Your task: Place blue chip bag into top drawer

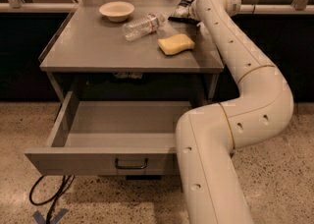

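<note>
The blue chip bag lies at the back right of the grey table top, dark with white patches. My gripper is at the end of the long white arm, right at the bag and mostly hidden behind the wrist; I cannot tell whether it touches the bag. The top drawer is pulled out below the table top, its flat front panel with a dark wire handle facing me, its inside bare.
On the table top are a white bowl at the back, a clear plastic bottle lying on its side, and a yellow sponge. My arm's elbow bulks beside the drawer's right end. A black cable lies on the floor.
</note>
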